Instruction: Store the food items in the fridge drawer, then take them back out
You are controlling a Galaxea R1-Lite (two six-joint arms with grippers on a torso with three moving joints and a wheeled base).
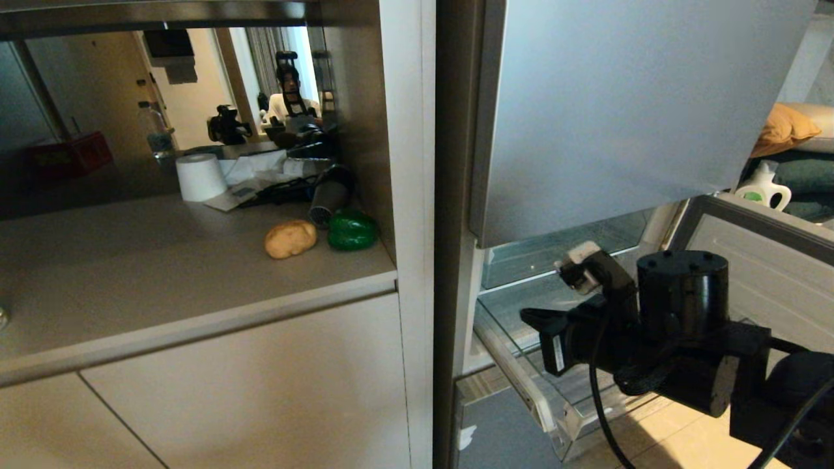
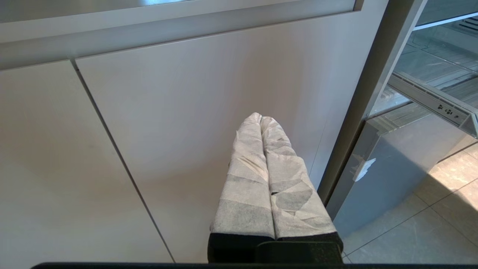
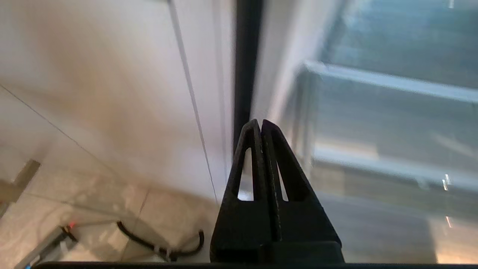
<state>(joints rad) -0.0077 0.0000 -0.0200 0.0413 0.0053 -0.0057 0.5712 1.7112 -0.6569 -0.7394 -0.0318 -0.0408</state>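
Head view: potato point(image 1: 290, 238) beside bell pepper point(image 1: 351, 230), far from both jaws.
Right gripper point(image 3: 260, 123): clenched, empty, beside fridge drawer point(image 1: 521, 365).
Left gripper point(image 2: 261, 118): clenched, empty.

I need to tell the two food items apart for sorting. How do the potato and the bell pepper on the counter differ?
The potato is tan-yellow with a dull, lumpy skin; the bell pepper is dark green and glossy. The potato lies out on open counter, while the bell pepper sits against the side wall of the niche. Both are of similar size, rest side by side on the counter, and neither is in the fridge drawer.
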